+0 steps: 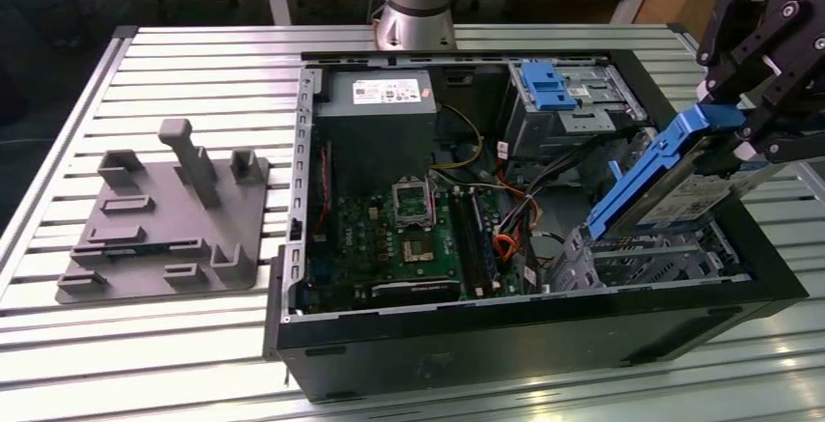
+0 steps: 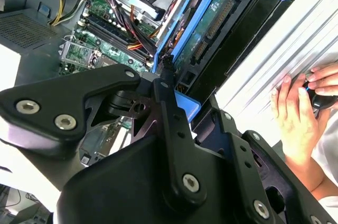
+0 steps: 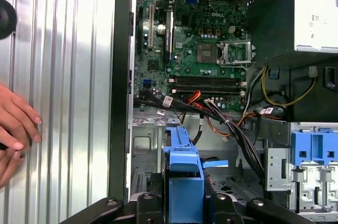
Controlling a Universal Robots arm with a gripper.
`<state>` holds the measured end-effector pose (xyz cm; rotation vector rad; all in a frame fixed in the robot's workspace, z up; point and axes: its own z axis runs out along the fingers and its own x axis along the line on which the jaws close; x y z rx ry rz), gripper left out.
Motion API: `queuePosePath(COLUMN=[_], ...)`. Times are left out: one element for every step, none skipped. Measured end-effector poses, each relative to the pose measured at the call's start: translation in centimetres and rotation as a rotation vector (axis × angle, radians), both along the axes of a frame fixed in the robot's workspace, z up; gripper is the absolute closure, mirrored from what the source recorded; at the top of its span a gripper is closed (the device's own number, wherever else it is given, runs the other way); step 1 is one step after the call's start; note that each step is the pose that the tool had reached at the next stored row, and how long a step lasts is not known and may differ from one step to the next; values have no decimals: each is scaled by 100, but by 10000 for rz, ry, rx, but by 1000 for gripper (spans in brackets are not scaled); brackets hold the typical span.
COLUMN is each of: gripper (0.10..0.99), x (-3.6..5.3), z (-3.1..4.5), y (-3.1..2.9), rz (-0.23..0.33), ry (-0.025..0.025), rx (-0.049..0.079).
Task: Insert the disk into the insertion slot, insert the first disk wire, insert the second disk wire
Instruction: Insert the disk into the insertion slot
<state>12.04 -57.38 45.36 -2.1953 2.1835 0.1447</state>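
Ribbed aluminium slats form the bench [image 1: 193,345], pale and shiny, and on it stands an open black computer case [image 1: 516,345]. At the exterior view's right, the black linkage pincer [image 1: 741,127] is closed on the disk [image 1: 690,200]: its fingers clamp the upper end of the bright blue plastic carrier frame [image 1: 644,176]. The disk is a flat silver rectangle with a white printed label. It hangs tilted, with the lower end down at the mouth of the insertion slot [image 1: 658,258], a low cage of perforated silver sheet metal in the near right corner of the case. Whether they touch, I cannot tell.

Beside the cage run orange and black wires [image 1: 509,214] over the green motherboard [image 1: 400,239]. Far in the case sits a grey power-supply box [image 1: 381,94] with a white label, and to its right a taller metal bay [image 1: 567,103] with a blue latch. Well apart, at the exterior view's left, lies a grey moulded fixture plate [image 1: 168,219]. In the first wrist view a person's hand [image 3: 16,118] rests on the slats.
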Motion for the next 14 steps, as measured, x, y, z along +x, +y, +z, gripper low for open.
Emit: queuePosePath(gripper=[722, 722, 722, 722, 722, 722, 722, 722, 722, 722, 722, 722, 722, 722], x=[0, 0, 0, 0, 1, 1, 1, 1, 1, 1, 1, 2, 2, 2], z=[-4, -9, -12, -16, -19, -24, -28, -32, -37, -41, -45, -50, -54, -58], y=[-2, -4, -5, -6, -6, -7, -7, -7, -7, -7, -7, -7, -7, -7], rz=[0, 0, 0, 0, 0, 0, 0, 0, 0, 0, 0, 0, 0, -1], ry=[0, 0, 0, 0, 0, 0, 0, 0, 0, 0, 0, 0, 0, 0], rx=[0, 0, -1, -1, -2, -1, 0, -1, -1, -1, -1, -1, 0, -1])
